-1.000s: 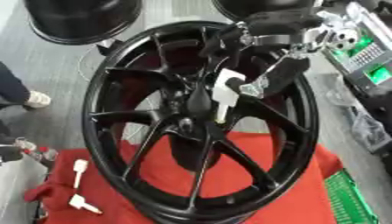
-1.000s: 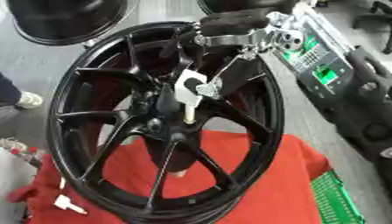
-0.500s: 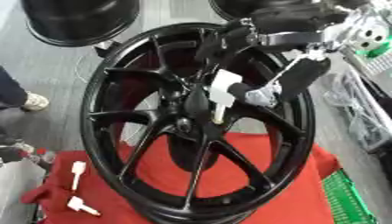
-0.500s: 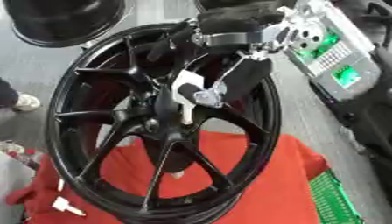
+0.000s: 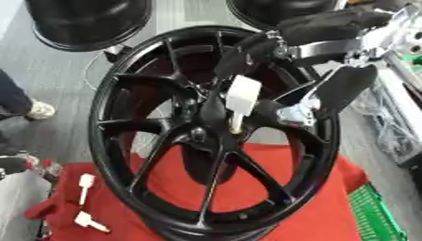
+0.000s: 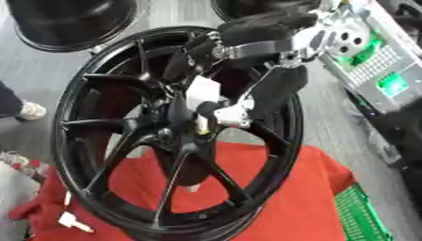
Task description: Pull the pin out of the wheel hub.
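Note:
A black multi-spoke wheel rim (image 5: pixel 124 155) stands tilted on a red cloth (image 5: pixel 313 207). A white pin (image 5: pixel 242 95) with a block-shaped head sticks out of the hub (image 5: pixel 206 124), its thin stem reaching down into a hole beside the hub's centre. My right hand (image 5: pixel 329 23) comes in from the upper right, its fingers (image 5: pixel 247 49) and thumb (image 5: pixel 344 87) open beside the pin's head. Two more white pins (image 5: pixel 85 181) (image 5: pixel 89 221) lie on the cloth at the lower left. My left hand does not show.
Two other black rims (image 5: pixel 86 21) (image 5: pixel 280 9) lie on the grey floor behind. A grey box with a green board (image 6: pixel 371 61) is at the right, a green crate (image 5: pixel 375 216) at the lower right. A person's shoe (image 5: pixel 37 110) is at the left edge.
My right wrist has swung and the thumb now hangs lower beside the pin. The pin stays at the hub, not held.

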